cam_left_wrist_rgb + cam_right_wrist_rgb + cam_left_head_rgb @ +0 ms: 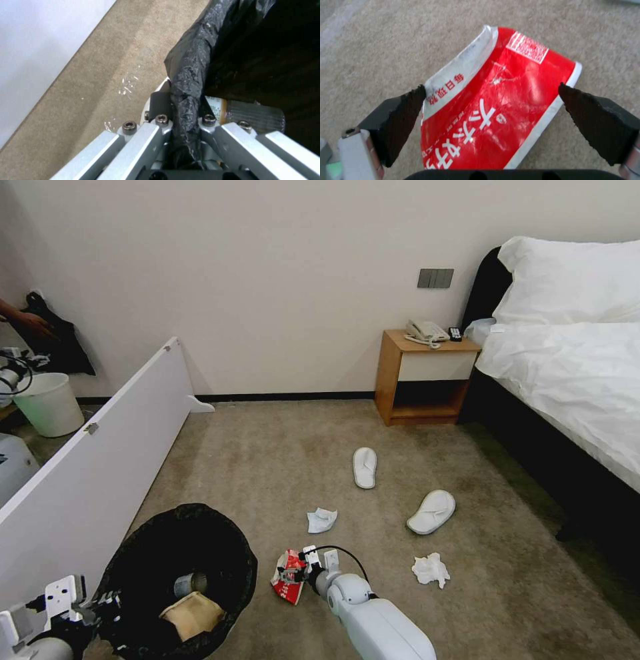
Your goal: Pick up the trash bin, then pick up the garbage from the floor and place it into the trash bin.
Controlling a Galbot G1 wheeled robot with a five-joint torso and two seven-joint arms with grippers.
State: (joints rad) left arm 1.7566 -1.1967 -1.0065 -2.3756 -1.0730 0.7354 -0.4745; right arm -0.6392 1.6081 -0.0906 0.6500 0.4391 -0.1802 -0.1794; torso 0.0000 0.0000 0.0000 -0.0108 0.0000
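The red-and-white wrapper point(496, 105) lay flat on the beige carpet point(280, 460), just beside the trash bin point(180, 580) on its right. The right gripper point(293, 573) was down over it with its fingers spread wide, one dark pad point(403, 120) at each side edge of the wrapper, not yet pinching it.

The trash bin, lined with a crinkly black bag point(190, 82), was held at its left rim by the left gripper point(185, 120), whose fingers were clamped on the bag-covered edge. Inside it lay a brown cardboard scrap point(193, 613) and a small bottle point(190, 583).

Farther out on the carpet, a crumpled tissue point(321, 520) sat just beyond the wrapper and another tissue point(431, 570) lay off to the right. Two white slippers rested toward the bed: one slipper point(365, 467) near the wooden nightstand point(427, 380), the other slipper point(432, 511) nearer the bed point(573, 380). A white board point(93, 467) leaned along the left side.
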